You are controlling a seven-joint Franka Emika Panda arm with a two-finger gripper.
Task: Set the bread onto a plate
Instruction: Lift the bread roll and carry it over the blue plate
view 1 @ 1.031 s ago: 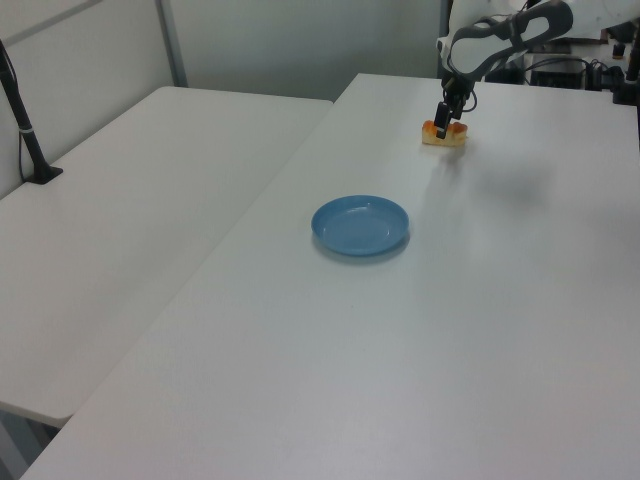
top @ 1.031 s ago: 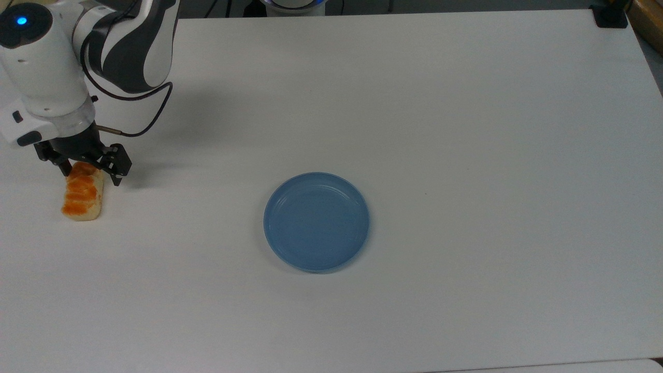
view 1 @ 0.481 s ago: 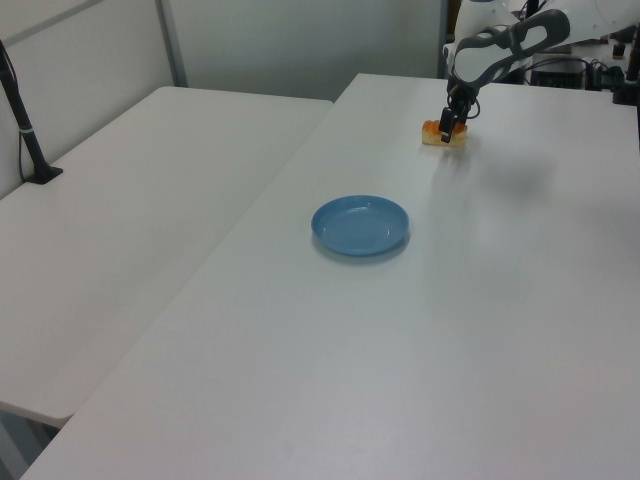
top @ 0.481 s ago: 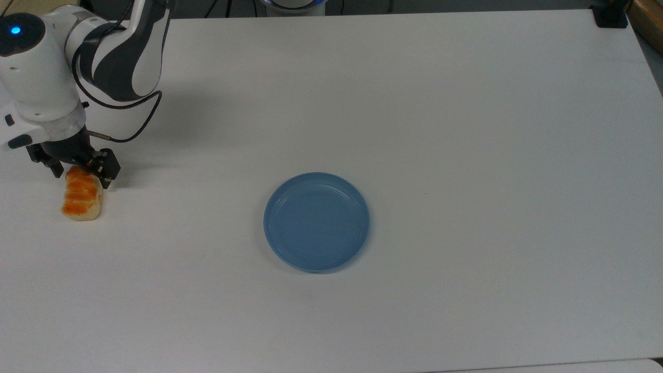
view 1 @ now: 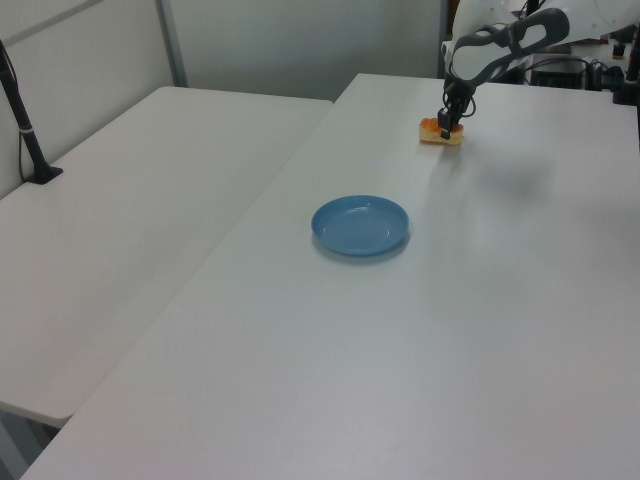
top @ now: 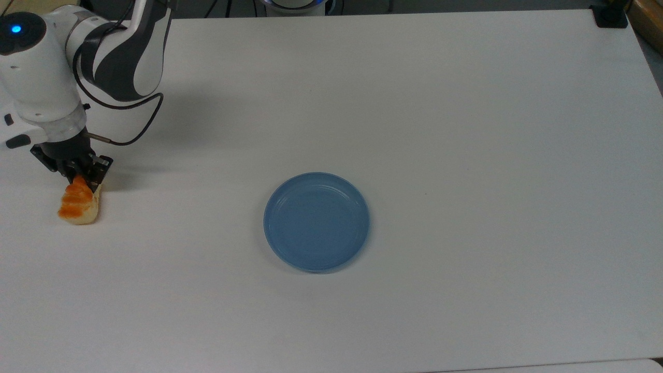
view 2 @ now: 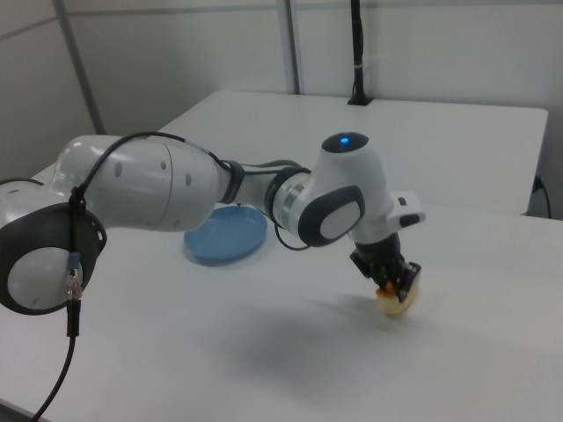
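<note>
While clamped at one end between the black fingers of the gripper (top: 77, 173), sits at the far left of the top view, just below the arm's wrist: the bread (top: 77, 204), an oblong bun with an orange-brown glazed top and pale cream sides. Fingers drawn in tight against the bun's upper end, the lower end pointing down the frame and slightly tilted; cannot tell whether that end touches the white table (top: 466, 129) or hangs just above it. Seen in the left view near the upper right of the frame, gripper (view 1: 449, 123) pointing straight down onto the bread (view 1: 438, 131). Seen in the right view at the lower right, gripper (view 2: 391, 280) closed on the orange top of the bread (view 2: 398, 300), a soft shadow spread on the table (view 2: 264, 352) to the right view's left of it.

Lies flat and bare near the centre of the top view, well apart from the bun: the round light-blue plate (top: 316, 222), faint rings inside its shallow rim. Shows in the left view at mid-frame as plate (view 1: 360, 224), and in the right view partly behind the arm's forearm as plate (view 2: 225, 237).

Curls from the wrist across the upper left of the top view: a black cable (top: 135, 132).
</note>
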